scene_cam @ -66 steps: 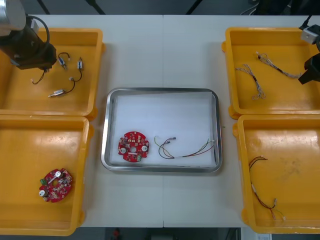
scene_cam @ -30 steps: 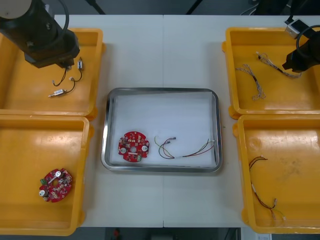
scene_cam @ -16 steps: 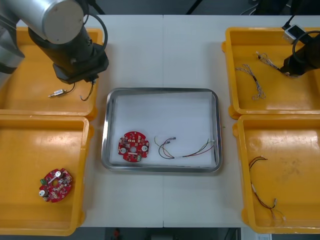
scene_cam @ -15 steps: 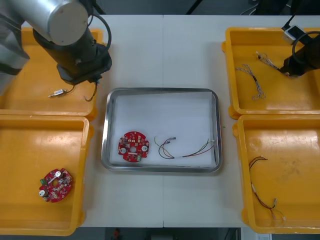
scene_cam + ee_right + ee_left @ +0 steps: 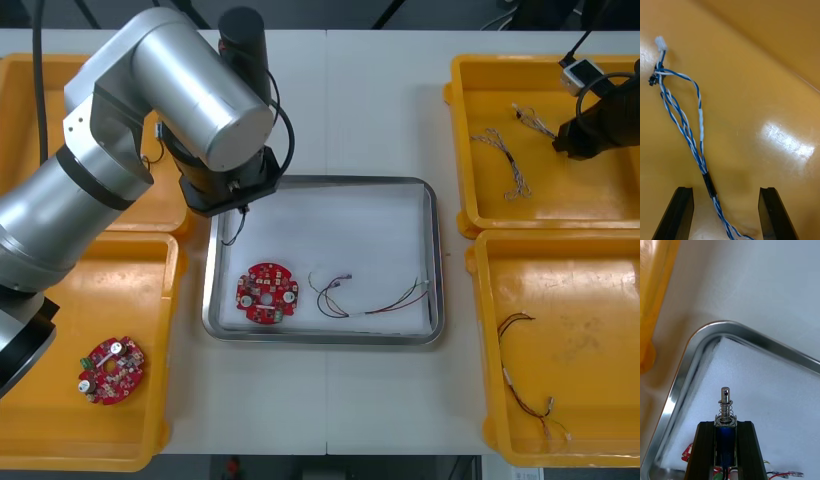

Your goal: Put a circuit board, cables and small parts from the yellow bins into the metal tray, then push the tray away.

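Over the far left corner of the metal tray (image 5: 320, 181), just brought across from the far left yellow bin (image 5: 20, 90): one small metal part (image 5: 726, 408), pinched between the fingers of the left gripper (image 5: 725, 425) and not yet touching the white lining. Already in the tray: a round red circuit board (image 5: 266, 293) and a red and yellow cable (image 5: 372, 300). Probably ready to lower and release.

Meanwhile moved in over the far right bin (image 5: 462, 140): right gripper (image 5: 725, 189), spread wide, straddling the blue and white cable (image 5: 696, 150), likely the next pick.
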